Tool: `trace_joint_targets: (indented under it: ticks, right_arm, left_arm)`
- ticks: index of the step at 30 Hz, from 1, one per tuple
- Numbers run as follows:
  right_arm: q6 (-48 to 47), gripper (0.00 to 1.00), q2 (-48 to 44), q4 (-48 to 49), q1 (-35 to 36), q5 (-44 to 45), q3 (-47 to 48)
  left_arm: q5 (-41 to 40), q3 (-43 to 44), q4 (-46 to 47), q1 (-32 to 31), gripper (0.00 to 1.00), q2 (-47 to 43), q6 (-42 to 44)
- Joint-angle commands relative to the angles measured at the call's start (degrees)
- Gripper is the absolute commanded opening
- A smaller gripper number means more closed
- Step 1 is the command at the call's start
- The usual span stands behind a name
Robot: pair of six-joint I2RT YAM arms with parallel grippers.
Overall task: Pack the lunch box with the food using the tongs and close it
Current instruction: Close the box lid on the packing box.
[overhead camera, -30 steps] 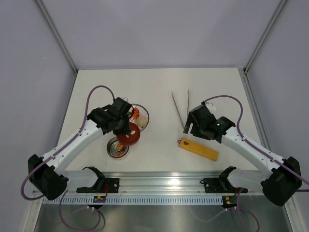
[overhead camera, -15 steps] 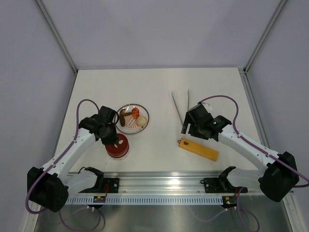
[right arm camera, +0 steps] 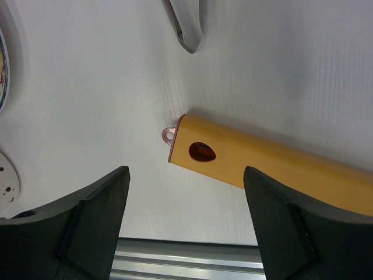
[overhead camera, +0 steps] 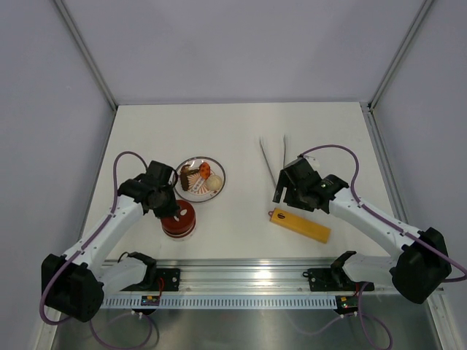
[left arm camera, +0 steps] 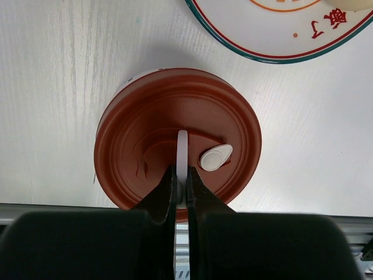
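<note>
The dark-red lid (left arm camera: pixel 145 134) lies flat on the lunch box (overhead camera: pixel 178 221) near the table's front left and hides its inside. My left gripper (left arm camera: pixel 181 172) is shut on the lid's thin white handle strip (left arm camera: pixel 182 146), also seen from above (overhead camera: pixel 169 209). Brown, orange and cream food (overhead camera: pixel 203 177) lies on the round plate (overhead camera: pixel 184 191) just behind the box. The silver tongs (overhead camera: pixel 273 160) lie on the table right of centre, their joined end (right arm camera: pixel 189 32) near my right gripper (right arm camera: pixel 185 175), which hangs open and empty above the table (overhead camera: pixel 281 195).
A long yellow-orange bar (overhead camera: pixel 300 226) lies at a slant in front of the tongs, its near end (right arm camera: pixel 201 151) between my right fingers' line of sight. The plate's rim (left arm camera: pixel 274 55) is close behind the lid. The metal rail (overhead camera: pixel 241 275) runs along the front edge.
My left gripper carried the lid from beside the plate down onto the open lunch box, which now stands covered. The right arm shifted slightly and stayed open.
</note>
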Motion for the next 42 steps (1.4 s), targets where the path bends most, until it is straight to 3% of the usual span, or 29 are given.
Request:
trace_joint_targets:
  ticks: [1, 25, 42]
  right_arm:
    - [-0.16, 0.86, 0.40, 1.84, -0.19, -0.24, 0.00]
    - [-0.24, 0.86, 0.84, 2.28, -0.19, -0.68, -0.18]
    - [-0.15, 0.86, 1.02, 2.81, -0.19, -0.85, -0.18]
  left_arm:
    - [0.00, -0.42, 0.46, 0.26, 0.00, -2.80, -2.16]
    - [0.00, -5.44, 3.18, 0.17, 0.00, -4.48, -6.82]
    - [-3.69, 1.94, -2.97, -0.01, 0.00, -2.54, -3.83]
